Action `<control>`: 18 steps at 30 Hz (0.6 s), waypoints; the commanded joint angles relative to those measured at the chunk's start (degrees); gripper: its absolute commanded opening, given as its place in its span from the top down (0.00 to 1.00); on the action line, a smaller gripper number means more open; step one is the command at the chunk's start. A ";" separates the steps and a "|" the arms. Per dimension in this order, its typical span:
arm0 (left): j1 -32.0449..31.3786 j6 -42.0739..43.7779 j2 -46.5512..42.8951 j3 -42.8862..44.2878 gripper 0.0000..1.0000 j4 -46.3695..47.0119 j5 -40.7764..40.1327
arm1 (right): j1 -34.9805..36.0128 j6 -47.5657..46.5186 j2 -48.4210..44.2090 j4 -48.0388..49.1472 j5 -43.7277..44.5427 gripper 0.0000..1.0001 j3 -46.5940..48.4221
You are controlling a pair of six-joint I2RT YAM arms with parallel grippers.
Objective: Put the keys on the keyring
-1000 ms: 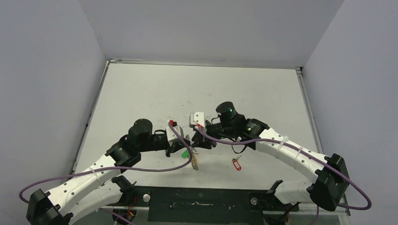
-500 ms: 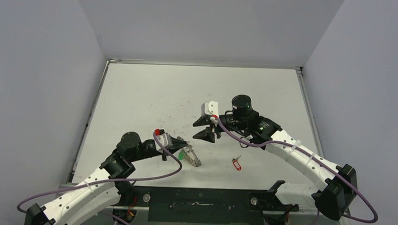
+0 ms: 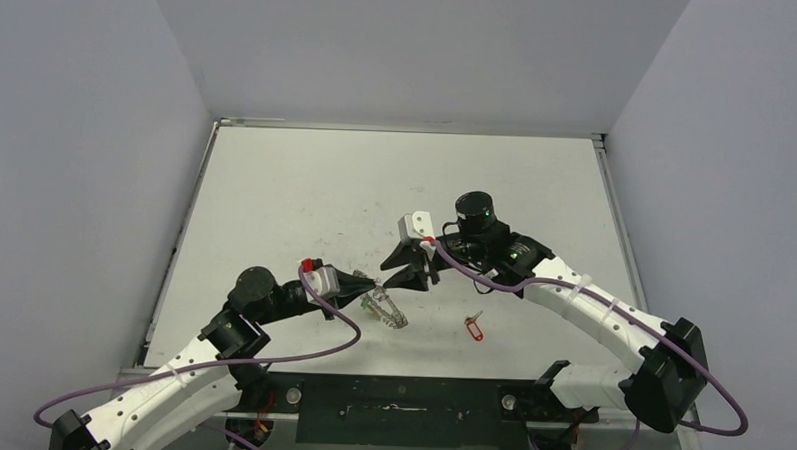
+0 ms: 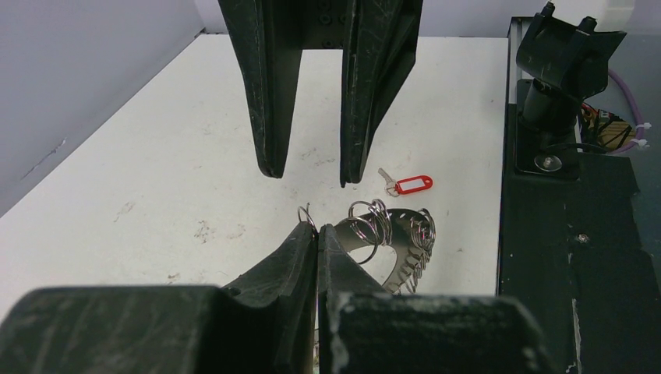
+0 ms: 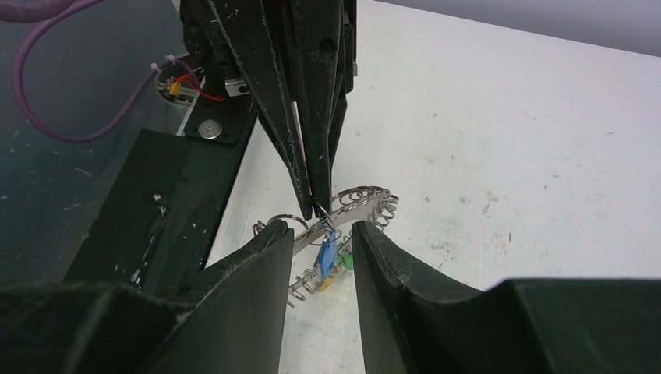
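Plain grey walls box in a scuffed white tabletop (image 3: 275, 201), and everything I care about sits toward its near edge, around mid-width. My left gripper (image 3: 370, 283) is pinched tight on the rim of the keyring (image 3: 388, 312), holding it tilted up off the surface, with the far side sloping down towards the tabletop. My right gripper (image 3: 410, 272) hovers just beyond it with its fingers parted a moderate way and nothing between them. The red-tagged key (image 3: 474, 329) lies flat on the tabletop, off to the right of the ring and well apart from it. On the right wrist view a blue tag (image 5: 327, 252) and a green tag (image 5: 348, 263) hang under the ring, so I judge the blue key is already on. The ring looks like stiff, light metal, and its wire loops are springy and slick. The loose key is thin and lies flat, so it will be hard to pinch. I'd take it by the plastic tag or across the key's head, leaving its hole free for a loop.
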 commanded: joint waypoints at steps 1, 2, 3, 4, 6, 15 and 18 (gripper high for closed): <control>-0.30 -0.75 -0.32 1.66 1.00 5.93 0.10 | 0.72 -2.09 1.07 3.40 -4.03 0.65 0.03; -0.33 -0.67 -0.33 1.72 1.00 5.89 0.14 | 0.85 -2.24 1.27 3.40 -4.20 0.65 0.10; -0.34 -0.74 -0.36 1.76 1.00 5.81 0.15 | 1.02 -2.34 1.54 3.42 -4.30 0.65 0.10; -0.34 -0.74 -0.36 1.83 1.00 5.80 0.22 | 1.14 -2.44 1.76 3.38 -4.30 0.66 0.19; -0.33 -0.70 -0.32 1.99 1.00 5.79 0.39 | 1.25 -2.60 2.20 3.39 -4.49 0.67 0.29; -0.29 -0.94 -0.49 2.30 1.00 5.46 1.02 | 1.52 -3.11 3.76 4.01 -4.67 0.74 0.53; -0.32 -0.98 -0.49 2.29 1.00 5.55 0.99 | 1.52 -3.24 4.07 3.96 -4.59 0.77 0.55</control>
